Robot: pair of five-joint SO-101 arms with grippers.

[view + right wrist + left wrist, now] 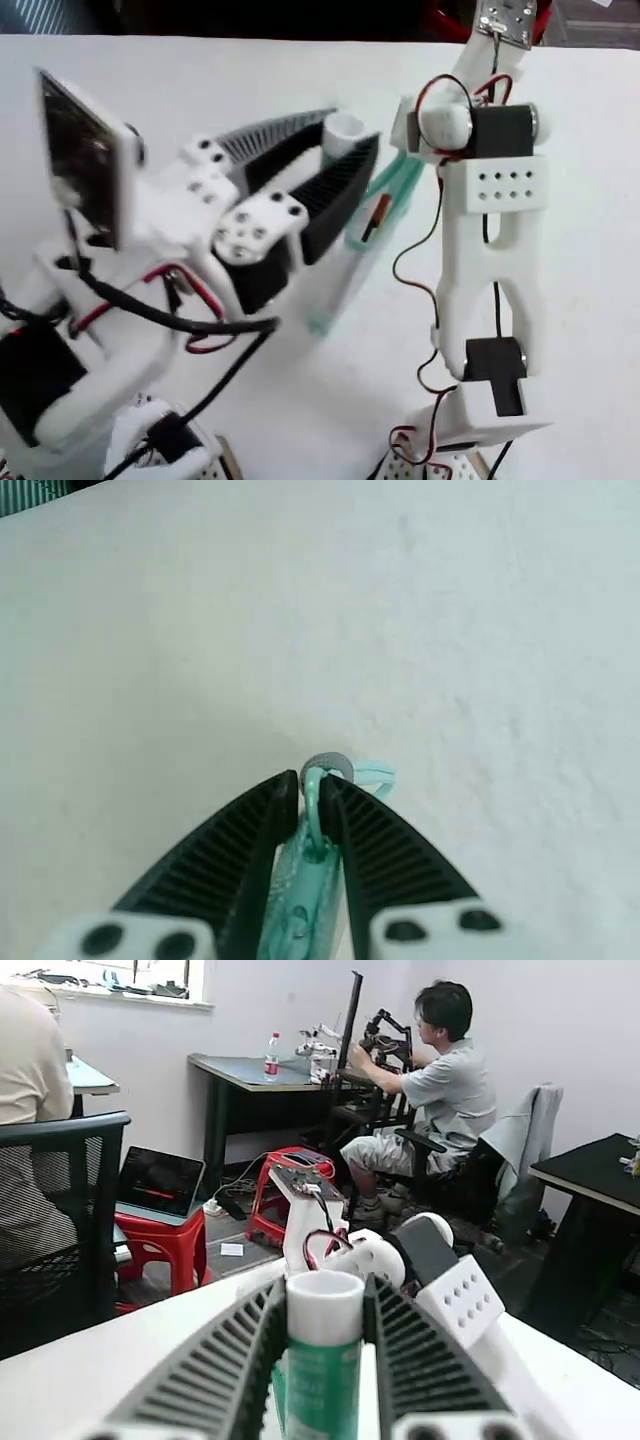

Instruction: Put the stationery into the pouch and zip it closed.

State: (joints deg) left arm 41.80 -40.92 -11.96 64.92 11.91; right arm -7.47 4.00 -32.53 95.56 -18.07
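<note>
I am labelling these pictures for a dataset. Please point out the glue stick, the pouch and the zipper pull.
glue stick [324, 1308]: left wrist view, on its white cap.
pouch [390, 190]: high view, on its teal zipper edge.
zipper pull [313, 818]: right wrist view, on its teal tab.

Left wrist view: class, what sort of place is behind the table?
Probably a robotics lab or workshop: a small white robot arm on a dark desk, an open grey laptop on a red plastic stool.
</note>
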